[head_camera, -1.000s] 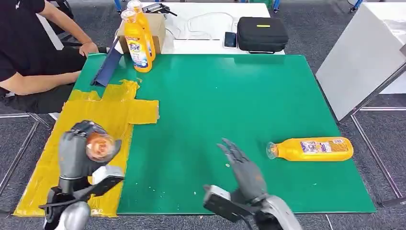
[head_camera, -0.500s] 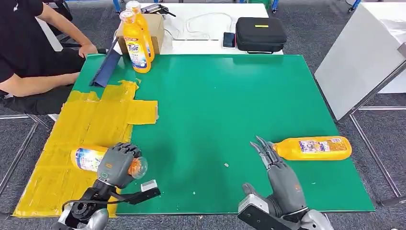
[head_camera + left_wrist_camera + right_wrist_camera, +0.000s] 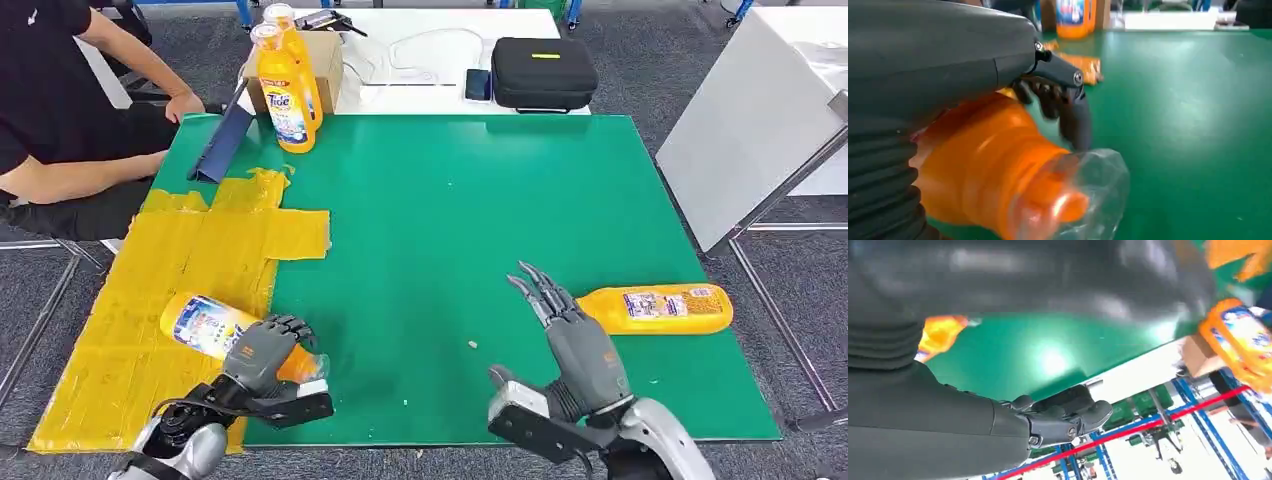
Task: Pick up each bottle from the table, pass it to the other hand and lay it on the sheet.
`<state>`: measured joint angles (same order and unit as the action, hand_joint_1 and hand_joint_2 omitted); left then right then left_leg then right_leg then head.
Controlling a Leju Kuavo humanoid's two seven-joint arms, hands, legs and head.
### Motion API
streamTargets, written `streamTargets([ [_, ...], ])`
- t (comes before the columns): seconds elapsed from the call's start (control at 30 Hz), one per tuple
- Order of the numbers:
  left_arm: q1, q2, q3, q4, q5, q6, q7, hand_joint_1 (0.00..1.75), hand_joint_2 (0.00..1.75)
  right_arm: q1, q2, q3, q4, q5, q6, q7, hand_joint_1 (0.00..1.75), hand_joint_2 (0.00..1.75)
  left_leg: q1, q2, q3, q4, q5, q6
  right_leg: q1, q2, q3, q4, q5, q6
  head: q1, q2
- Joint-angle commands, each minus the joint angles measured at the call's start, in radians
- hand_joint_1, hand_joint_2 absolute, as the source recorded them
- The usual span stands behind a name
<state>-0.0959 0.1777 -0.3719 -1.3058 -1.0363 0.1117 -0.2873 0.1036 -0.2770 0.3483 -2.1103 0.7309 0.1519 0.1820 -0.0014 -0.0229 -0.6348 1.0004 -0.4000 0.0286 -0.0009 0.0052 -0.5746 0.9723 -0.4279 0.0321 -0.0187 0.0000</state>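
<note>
The green table [image 3: 480, 200] carries the yellow sheet [image 3: 150, 260] along its left side, and the bottle [image 3: 205, 327] in the left hand [image 3: 262, 352] now lies lower and flatter on that sheet than half a second ago, base pointing out over the yellow, neck end at the sheet's edge. The left hand's fingers wrap the orange shoulder near the neck. The right hand [image 3: 575, 335], fingers spread and holding nothing, has drawn nearer the second bottle [image 3: 655, 308] lying on the green, fingertips just beside its cap end. Two more bottles [image 3: 285, 85] stand at the far left corner. The left wrist view adds the clear cap [image 3: 1083, 195] close up, blurred, with dark fingers [image 3: 1048, 97] curled over the orange body.
</note>
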Motion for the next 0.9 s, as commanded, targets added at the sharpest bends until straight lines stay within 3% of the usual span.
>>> streamTargets([
  [0.03,-0.04,0.051,0.058,0.092,0.298,-0.228,-0.084,0.0,0.0,-0.168,-0.03,-0.057,0.253,-0.059,0.045,0.006,0.0,1.75,0.001,0.005,0.005,-0.001,-0.002,-0.001,0.001,0.003,0.005,-0.002,0.0,0.0,0.0,0.0],
  [0.13,-0.033,0.045,0.101,0.076,0.452,-0.309,-0.115,0.0,0.0,-0.199,-0.062,-0.071,0.305,-0.087,0.05,-0.014,0.0,1.75,0.0,0.001,0.004,-0.001,-0.001,-0.001,0.001,0.002,0.004,-0.002,0.0,0.0,0.0,0.0],
  [0.17,-0.029,0.045,0.113,0.061,0.501,-0.337,-0.117,0.0,0.0,-0.209,-0.083,-0.075,0.325,-0.096,0.056,-0.013,0.0,0.0,0.0,0.003,0.005,0.0,-0.001,-0.002,0.001,0.002,0.006,-0.002,0.0,0.0,0.0,0.0],
  [0.23,-0.013,0.029,0.163,0.024,0.641,-0.399,-0.117,0.0,0.0,-0.225,-0.125,-0.081,0.367,-0.089,0.06,-0.016,0.0,0.0,0.0,0.001,0.004,0.0,-0.001,-0.001,0.001,0.002,0.005,-0.001,0.0,0.0,0.0,0.0],
  [0.27,-0.008,0.022,0.178,0.011,0.688,-0.422,-0.104,0.0,0.0,-0.226,-0.134,-0.088,0.379,-0.085,0.062,-0.015,0.0,1.75,0.0,0.0,0.003,0.0,0.0,0.0,0.0,0.001,0.004,-0.001,0.0,0.001,0.0,0.0],
  [0.4,0.036,-0.023,0.28,-0.083,1.017,-0.572,-0.062,0.0,0.0,-0.225,-0.183,-0.115,0.43,-0.068,0.069,-0.017,0.0,1.75,0.0,-0.001,0.002,0.0,0.0,0.0,0.0,0.0,0.004,-0.001,0.0,0.001,0.0,0.0],
  [0.53,0.067,-0.026,0.313,-0.16,1.229,-0.67,-0.026,0.0,0.0,-0.214,-0.226,-0.139,0.464,-0.08,0.082,-0.022,0.0,1.75,0.0,-0.002,0.003,0.001,-0.001,0.0,0.0,-0.002,0.005,-0.001,-0.001,0.001,0.0,0.0],
  [0.9,0.106,0.026,0.322,-0.279,1.313,-0.712,-0.028,0.0,0.0,-0.102,-0.38,-0.271,0.444,-0.149,0.171,-0.036,0.0,1.75,0.0,-0.004,0.001,0.002,-0.001,0.0,0.0,-0.004,0.004,0.0,-0.002,0.001,0.0,0.0],
])
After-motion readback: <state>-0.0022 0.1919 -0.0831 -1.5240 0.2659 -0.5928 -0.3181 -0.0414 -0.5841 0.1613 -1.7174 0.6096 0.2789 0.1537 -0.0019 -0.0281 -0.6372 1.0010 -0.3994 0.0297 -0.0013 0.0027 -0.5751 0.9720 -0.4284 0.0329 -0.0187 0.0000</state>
